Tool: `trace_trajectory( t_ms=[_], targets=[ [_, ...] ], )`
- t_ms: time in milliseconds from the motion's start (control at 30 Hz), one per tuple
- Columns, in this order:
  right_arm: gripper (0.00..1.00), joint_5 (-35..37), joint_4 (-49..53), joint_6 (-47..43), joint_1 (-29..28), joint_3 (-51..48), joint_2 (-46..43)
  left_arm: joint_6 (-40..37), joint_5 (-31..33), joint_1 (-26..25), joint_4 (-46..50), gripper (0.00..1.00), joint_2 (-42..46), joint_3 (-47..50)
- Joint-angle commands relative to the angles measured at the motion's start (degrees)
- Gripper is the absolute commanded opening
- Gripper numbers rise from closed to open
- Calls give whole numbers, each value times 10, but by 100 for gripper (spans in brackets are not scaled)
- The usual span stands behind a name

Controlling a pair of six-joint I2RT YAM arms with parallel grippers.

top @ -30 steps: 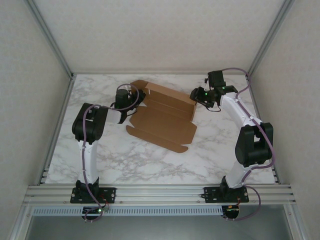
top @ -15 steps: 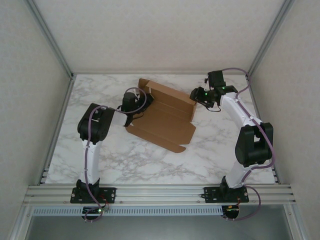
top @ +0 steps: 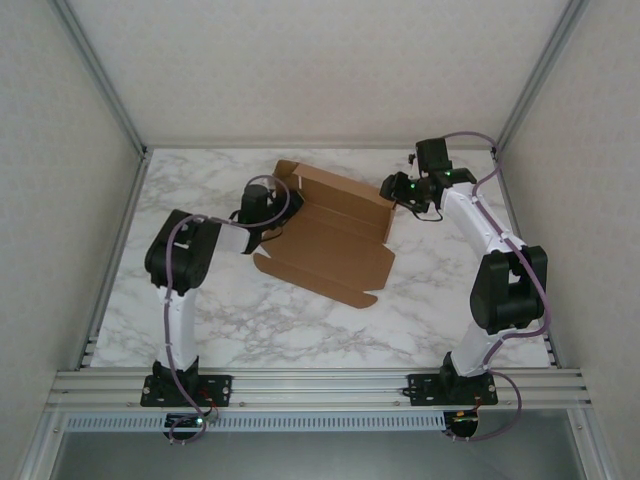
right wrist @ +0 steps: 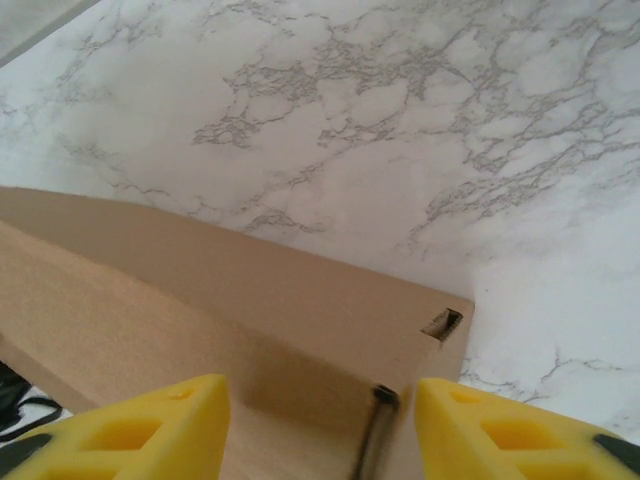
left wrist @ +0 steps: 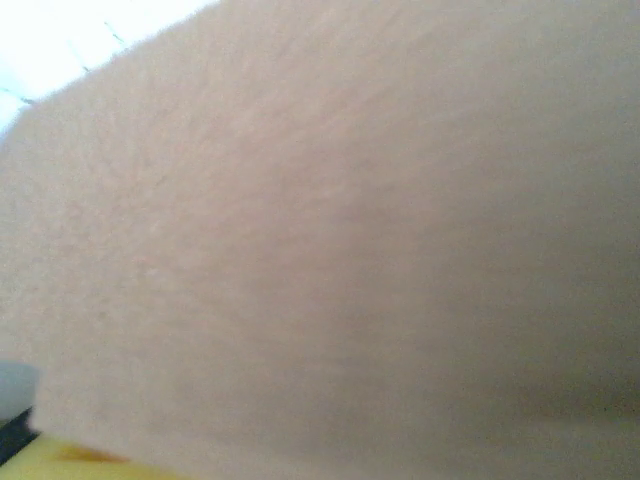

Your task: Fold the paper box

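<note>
Cannot tell grasp of left gripper (top: 265, 222), pressed into blurred paper box (top: 335, 245) cardboard; find right gripper (right wrist: 318, 395) unclenched, straddling a wall corner, yellow fingers (right wrist: 150, 425) cropped below.

On table (top: 250, 320): paper box (top: 335, 245) mid; left end effector (top: 264, 203) at its L edge, right end effector (top: 396, 190) at far-R corner.

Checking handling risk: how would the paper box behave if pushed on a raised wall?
Probably light and thin: the paper box is one creased sheet, so its raised walls likely flex at the folds. On the smooth marble table it may slide easily.
</note>
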State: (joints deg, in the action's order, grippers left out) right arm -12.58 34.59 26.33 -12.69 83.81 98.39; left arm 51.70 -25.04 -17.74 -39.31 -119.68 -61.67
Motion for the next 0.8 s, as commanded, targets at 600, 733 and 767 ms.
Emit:
trace_trajectory(
  t_ms=[600, 733, 767],
  targets=[
    [51, -60, -45, -129, -8, -3, -24, -165, 154, 124, 192, 42, 230, -44],
    [51, -73, -42, -124, -9, -5, -26, -159, 140, 161, 206, 42, 116, -128],
    [51, -76, -43, -122, -8, -6, -25, -159, 125, 164, 214, 42, 88, -155]
  ],
)
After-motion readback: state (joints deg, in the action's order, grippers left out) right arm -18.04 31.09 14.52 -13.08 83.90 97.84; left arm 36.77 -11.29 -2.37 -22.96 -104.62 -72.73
